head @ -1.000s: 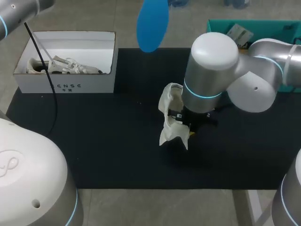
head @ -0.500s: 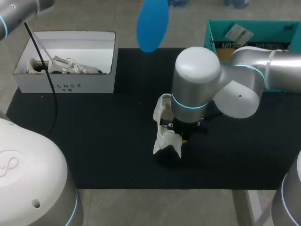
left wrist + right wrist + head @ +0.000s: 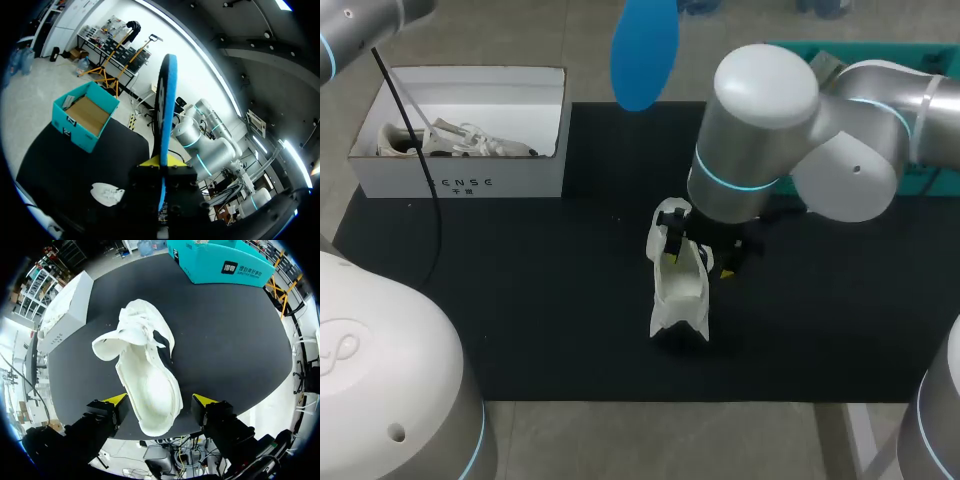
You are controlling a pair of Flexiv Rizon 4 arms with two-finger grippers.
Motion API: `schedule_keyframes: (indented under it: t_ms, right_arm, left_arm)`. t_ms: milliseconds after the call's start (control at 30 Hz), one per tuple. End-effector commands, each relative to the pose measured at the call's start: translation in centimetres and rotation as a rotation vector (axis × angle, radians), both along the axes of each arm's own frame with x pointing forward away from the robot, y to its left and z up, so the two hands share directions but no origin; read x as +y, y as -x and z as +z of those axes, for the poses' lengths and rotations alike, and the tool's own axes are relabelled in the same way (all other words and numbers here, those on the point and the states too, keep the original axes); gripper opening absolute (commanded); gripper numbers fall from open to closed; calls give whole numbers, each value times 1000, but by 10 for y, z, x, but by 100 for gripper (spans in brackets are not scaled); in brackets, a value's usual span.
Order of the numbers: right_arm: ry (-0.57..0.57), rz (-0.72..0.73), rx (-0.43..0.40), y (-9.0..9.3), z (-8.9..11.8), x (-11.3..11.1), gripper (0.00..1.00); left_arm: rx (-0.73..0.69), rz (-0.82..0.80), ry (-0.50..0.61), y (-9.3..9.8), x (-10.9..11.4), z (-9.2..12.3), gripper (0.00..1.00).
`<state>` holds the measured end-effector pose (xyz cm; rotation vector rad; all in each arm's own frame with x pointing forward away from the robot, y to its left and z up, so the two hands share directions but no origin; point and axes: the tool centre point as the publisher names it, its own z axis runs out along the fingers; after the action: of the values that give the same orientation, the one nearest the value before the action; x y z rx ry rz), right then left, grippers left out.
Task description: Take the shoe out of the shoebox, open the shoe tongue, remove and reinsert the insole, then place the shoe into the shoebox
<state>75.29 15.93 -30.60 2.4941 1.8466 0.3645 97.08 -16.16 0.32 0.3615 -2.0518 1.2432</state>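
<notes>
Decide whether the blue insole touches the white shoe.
Apart. The left wrist view shows the blue insole held up in the left end effector, the white shoe lying on the mat far below it.

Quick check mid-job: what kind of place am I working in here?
Likely a robotics lab test bench: a black-topped table, a white shoebox and loose shoe staged on it, and the left gripper holding a blue insole.

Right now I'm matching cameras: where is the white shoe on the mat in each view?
Head view: white shoe mid-mat.
Left wrist view: shoe small, on the mat.
Right wrist view: shoe between the open right gripper.
Shared landmark: teal box.
</notes>
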Motion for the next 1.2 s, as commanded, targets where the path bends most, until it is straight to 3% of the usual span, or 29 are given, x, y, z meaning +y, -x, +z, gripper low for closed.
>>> schedule_keyframes:
  t_ms: [33, 500, 667, 867, 1000, 1200]
  right_arm:
    - [-180, 40, -47, 10, 37, -28, 100]
    - [-180, 40, -47, 10, 37, -28, 100]
    - [-650, 40, 12, 6, 60, -35, 100]
    - [-1009, -28, 65, 4, 77, -43, 100]
    - [-1205, -14, 75, 5, 79, -46, 100]
    - [-1353, 14, 82, 6, 79, -47, 100]
  left_arm:
    - [-1, 1, 1, 1, 0, -1, 0]
    - [-1, 1, 1, 1, 0, -1, 0]
    - [-1, 1, 1, 1, 0, -1, 0]
    - [-1, 1, 1, 1, 0, -1, 0]
    - [-1, 1, 1, 1, 0, -1, 0]
    - [-1, 1, 1, 1, 0, -1, 0]
